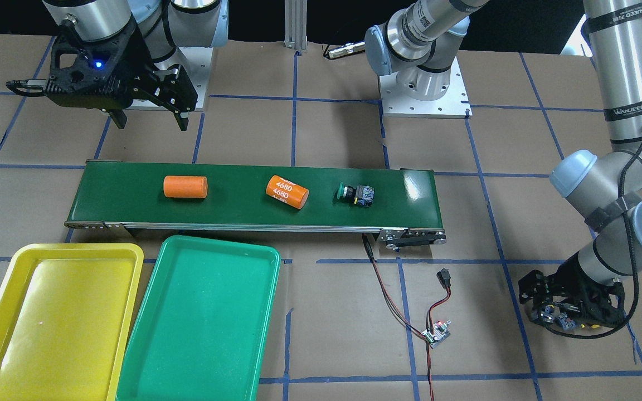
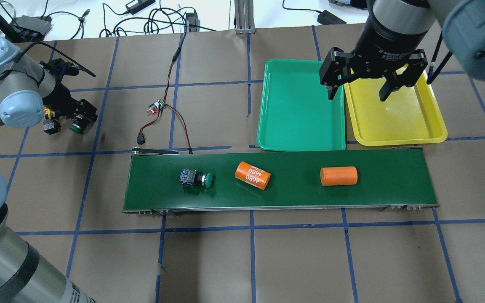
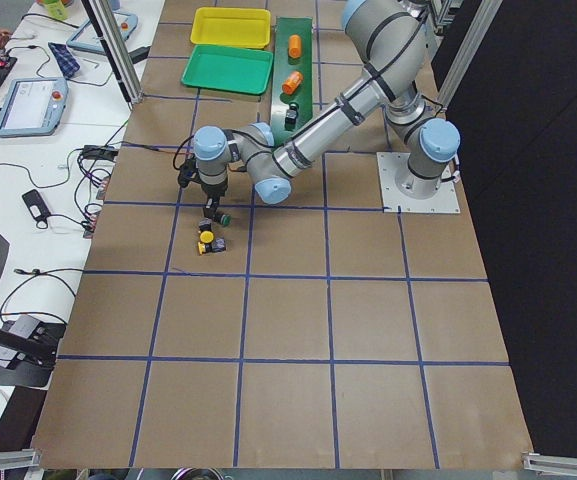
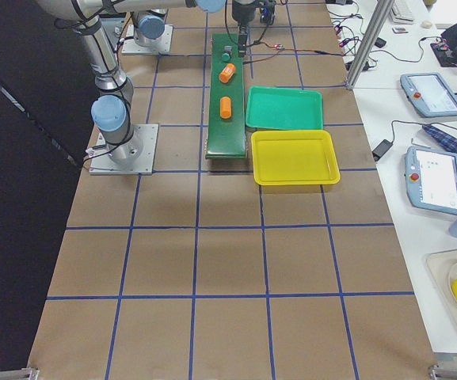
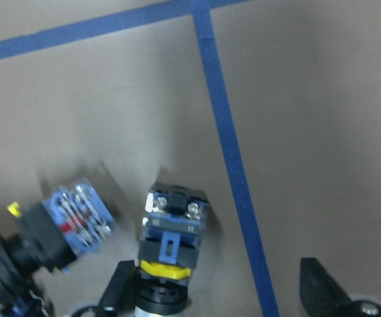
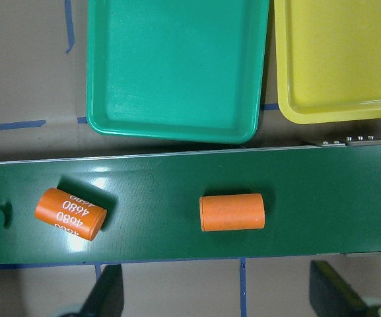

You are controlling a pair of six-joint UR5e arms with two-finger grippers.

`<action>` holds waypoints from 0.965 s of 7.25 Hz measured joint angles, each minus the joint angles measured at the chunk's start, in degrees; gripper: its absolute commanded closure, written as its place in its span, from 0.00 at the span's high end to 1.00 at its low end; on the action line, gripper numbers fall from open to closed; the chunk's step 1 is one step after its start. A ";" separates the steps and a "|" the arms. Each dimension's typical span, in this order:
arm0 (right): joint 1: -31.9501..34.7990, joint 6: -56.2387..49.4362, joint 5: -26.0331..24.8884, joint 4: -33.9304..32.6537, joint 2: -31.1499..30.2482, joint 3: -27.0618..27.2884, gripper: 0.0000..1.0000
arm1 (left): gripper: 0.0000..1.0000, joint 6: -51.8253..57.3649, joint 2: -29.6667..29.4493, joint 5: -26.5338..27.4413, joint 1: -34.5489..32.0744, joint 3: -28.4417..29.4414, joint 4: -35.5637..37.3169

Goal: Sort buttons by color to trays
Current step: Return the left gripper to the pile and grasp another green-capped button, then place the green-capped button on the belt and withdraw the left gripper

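Note:
One green-capped button (image 1: 357,195) (image 2: 196,178) lies on its side on the conveyor belt (image 2: 377,191). More buttons lie on the paper by my left gripper (image 2: 63,121): a green-capped one (image 2: 76,126) and a yellow one (image 2: 49,125). In the left wrist view the gripper (image 5: 220,294) is open, low over a yellow-ringed button (image 5: 173,231) that lies between its fingers near the left one; another button (image 5: 65,228) lies outside them. My right gripper (image 2: 356,90) (image 1: 151,120) hangs open and holds nothing, high by the conveyor's other end. The green tray (image 2: 301,113) and yellow tray (image 2: 394,122) hold nothing.
Two orange cylinders lie on the belt, one printed 4680 (image 2: 253,175) and one plain (image 2: 338,176). A small circuit board (image 2: 156,107) with red and black wires sits on the paper between the left gripper and the trays.

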 measured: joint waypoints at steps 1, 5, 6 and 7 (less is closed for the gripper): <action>-0.01 -0.01 0.00 -0.01 0.00 0.00 1.00 | 0.88 0.43 -0.61 0.02 0.00 0.80 0.09; 0.05 0.07 0.00 -0.01 0.00 0.00 1.00 | 0.54 0.55 -2.26 -0.16 0.02 0.11 0.15; 0.05 0.07 0.00 0.01 0.00 0.00 1.00 | 0.34 0.52 -2.34 -0.31 0.02 0.10 0.15; 0.05 0.08 0.00 0.02 0.00 0.00 1.00 | 0.15 0.77 -2.38 -0.41 0.02 0.19 0.19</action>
